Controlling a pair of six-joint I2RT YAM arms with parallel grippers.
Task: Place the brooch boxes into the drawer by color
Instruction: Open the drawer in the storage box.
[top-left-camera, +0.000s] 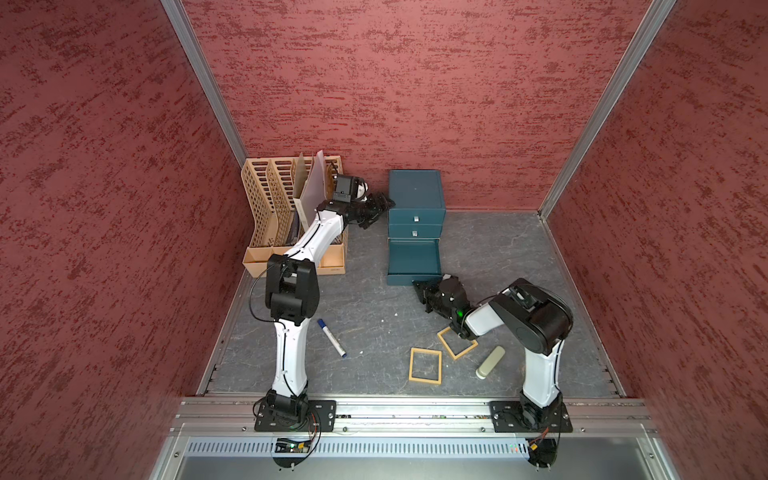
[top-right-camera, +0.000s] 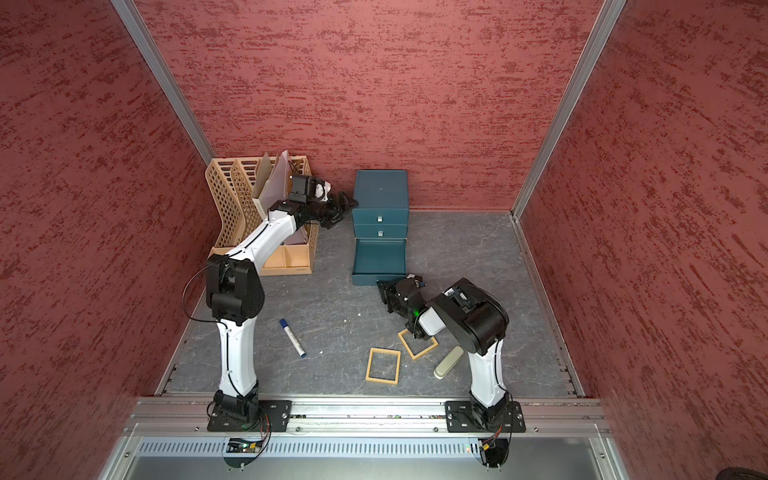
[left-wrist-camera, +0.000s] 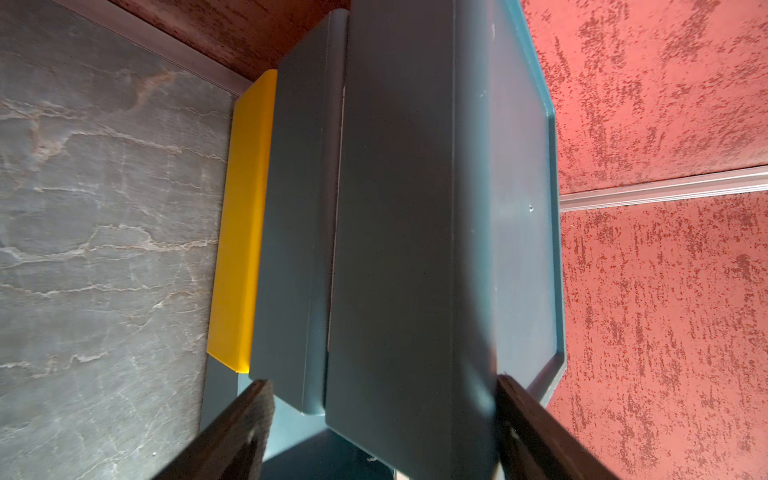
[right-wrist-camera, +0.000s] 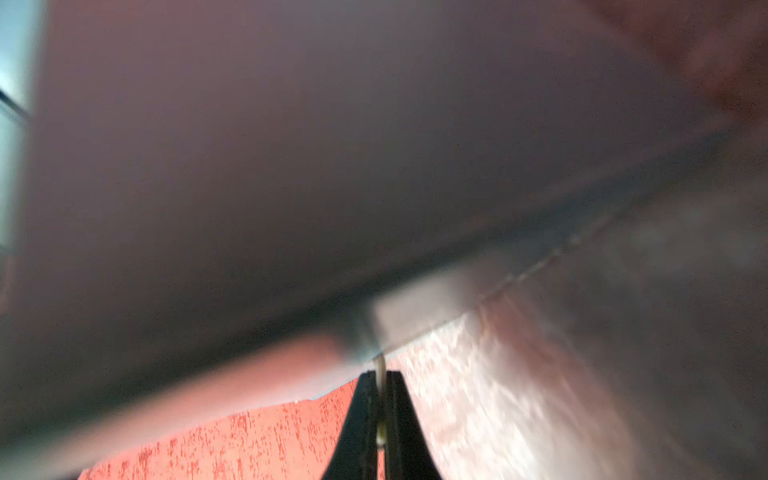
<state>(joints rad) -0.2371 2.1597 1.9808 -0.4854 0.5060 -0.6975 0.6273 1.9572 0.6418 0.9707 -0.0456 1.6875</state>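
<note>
The dark teal drawer chest (top-left-camera: 415, 187) stands at the back wall, with its bottom drawer (top-left-camera: 413, 279) pulled out; only the teal floor shows inside. My right gripper (top-left-camera: 417, 284) is at that drawer's front and shut on its thin pull (right-wrist-camera: 380, 365). My left gripper (top-left-camera: 384, 205) is open at the chest's upper left corner. Its fingers (left-wrist-camera: 523, 415) straddle the chest body (left-wrist-camera: 415, 249). Two larger tan-yellow brooch boxes lie flat on the floor in both top views: one (top-left-camera: 426, 350) by itself, the other (top-left-camera: 466, 351) partly under my right arm.
A tan slotted file rack (top-left-camera: 286, 216) with papers stands left of the chest, under my left arm. A blue-capped marker (top-left-camera: 331, 337) lies on the grey floor (top-left-camera: 365, 299). A pale green cylinder (top-left-camera: 490, 362) lies beside my right arm's base. Red walls close three sides.
</note>
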